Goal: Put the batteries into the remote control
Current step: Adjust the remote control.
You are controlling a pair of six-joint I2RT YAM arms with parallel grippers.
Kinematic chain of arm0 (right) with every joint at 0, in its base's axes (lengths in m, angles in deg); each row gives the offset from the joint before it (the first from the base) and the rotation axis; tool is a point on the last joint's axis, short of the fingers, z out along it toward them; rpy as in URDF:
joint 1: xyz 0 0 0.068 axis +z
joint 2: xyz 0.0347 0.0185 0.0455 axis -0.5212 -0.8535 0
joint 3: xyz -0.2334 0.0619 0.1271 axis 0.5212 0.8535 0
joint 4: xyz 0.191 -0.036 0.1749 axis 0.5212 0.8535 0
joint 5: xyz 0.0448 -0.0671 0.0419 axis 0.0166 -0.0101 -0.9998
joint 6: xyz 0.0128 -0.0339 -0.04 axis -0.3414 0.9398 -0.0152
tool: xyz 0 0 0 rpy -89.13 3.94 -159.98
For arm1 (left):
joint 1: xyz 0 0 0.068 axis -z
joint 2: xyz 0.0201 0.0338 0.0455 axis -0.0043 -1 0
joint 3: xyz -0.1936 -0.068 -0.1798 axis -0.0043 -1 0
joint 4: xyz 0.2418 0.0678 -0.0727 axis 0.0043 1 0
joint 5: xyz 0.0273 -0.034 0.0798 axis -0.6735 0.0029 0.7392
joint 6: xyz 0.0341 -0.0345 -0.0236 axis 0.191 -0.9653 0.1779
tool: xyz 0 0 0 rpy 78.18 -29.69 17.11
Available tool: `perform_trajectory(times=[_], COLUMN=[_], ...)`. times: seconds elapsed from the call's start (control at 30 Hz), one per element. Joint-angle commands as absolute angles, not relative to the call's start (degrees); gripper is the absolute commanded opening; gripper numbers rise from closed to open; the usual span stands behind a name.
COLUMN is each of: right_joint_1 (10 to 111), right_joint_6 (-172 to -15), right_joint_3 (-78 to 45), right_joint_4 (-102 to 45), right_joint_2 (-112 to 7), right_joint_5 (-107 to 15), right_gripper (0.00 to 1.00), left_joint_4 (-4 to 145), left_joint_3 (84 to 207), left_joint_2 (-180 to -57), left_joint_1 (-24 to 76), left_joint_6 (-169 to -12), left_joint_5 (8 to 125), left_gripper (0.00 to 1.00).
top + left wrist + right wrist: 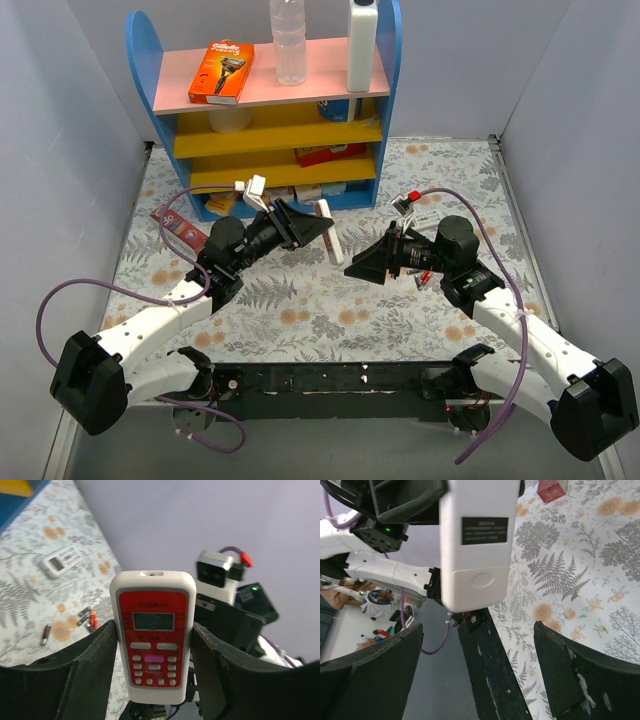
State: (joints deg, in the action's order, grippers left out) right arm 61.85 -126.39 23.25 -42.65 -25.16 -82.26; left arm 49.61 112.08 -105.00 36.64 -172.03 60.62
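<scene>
Left wrist view: the left gripper (154, 647) is clenched on the remote control (152, 625), which is held in the air.
Its dark fingers (92, 670) press the remote's long sides. The red keypad face is turned to this camera and the plain white back faces the right gripper (475, 667), whose jaws are spread wide and hold nothing. The batteries (86, 619) lie below on the floral table cover (30, 595), one a little apart from the others, near a second white remote (59, 564).

Bright, even light; wrist views blurred.
</scene>
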Motion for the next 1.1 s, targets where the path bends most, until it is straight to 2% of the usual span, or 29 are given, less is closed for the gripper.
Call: perform_trajectory(times=[0.0,0.13,0.37,0.47,0.57,0.6,0.67,0.7,0.83,0.87,0.9,0.93,0.97,1.07], right_joint_1=[62.6,63.7,66.1,67.1,67.6,67.6,67.7,67.7,67.7,67.7,67.8,67.7,67.7,68.3], right_joint_6=[-136.6,-142.6,-145.3,-145.8,-145.4,-144.9,-143.7,-141.3,-129.6,-127.2,-122.8,-120.8,-118.9,-112.7], right_joint_3=[24.7,25.8,24.5,24.1,23.6,23.6,23.5,23.2,19.5,18.8,18.2,16.7,16.0,13.7], right_joint_4=[-59.5,-67.9,-74.4,-76.4,-76.7,-76.7,-75.5,-72.7,-55.9,-52.7,-46.1,-43.3,-40.3,-32.3], right_joint_2=[-26.0,-27.8,-30.7,-32.0,-32.7,-32.8,-32.7,-32.4,-30.4,-29.9,-29.3,-29.1,-29.1,-29.3], right_joint_5=[-83.8,-84.1,-84.0,-83.9,-83.8,-83.9,-83.9,-84.1,-82.0,-81.2,-79.2,-78.1,-75.7,-71.7], right_gripper=[0.98,0.98,0.98,0.91,0.73,0.6,0.48,0.37,0.14,0.11,0.08,0.07,0.07,0.06], left_joint_4=[37.1,34.7,32.1,31.1,31.4,31.6,33.3,34.3,42.5,44.2,45.9,50.1,52.0,57.7], left_joint_3=[112.0,112.4,112.8,112.8,112.7,112.6,112.6,112.6,112.5,112.4,113.0,113.6,114.1,116.3], left_joint_2=[-105.1,-105.7,-106.6,-107.1,-106.8,-106.8,-106.4,-106.0,-103.5,-102.7,-101.7,-101.2,-100.9,-100.8], left_joint_1=[36.8,36.8,37.2,37.4,37.5,37.5,37.5,37.5,37.5,37.5,37.5,37.5,37.5,37.5], left_joint_6=[-174.4,-175.2,-175.5,-175.7,-175.3,-175.1,-173.5,-172.8,-168.1,-166.5,-165.4,-164.6,-163.3,-162.1], left_joint_5=[52.3,50.1,48.5,48.1,48.0,48.0,48.1,48.1,49.6,50.7,51.7,52.6,53.1,54.5], left_gripper=[0.16,0.16,0.17,0.17,0.17,0.19,0.22,0.25,0.45,0.51,0.64,0.86,0.94,0.98])
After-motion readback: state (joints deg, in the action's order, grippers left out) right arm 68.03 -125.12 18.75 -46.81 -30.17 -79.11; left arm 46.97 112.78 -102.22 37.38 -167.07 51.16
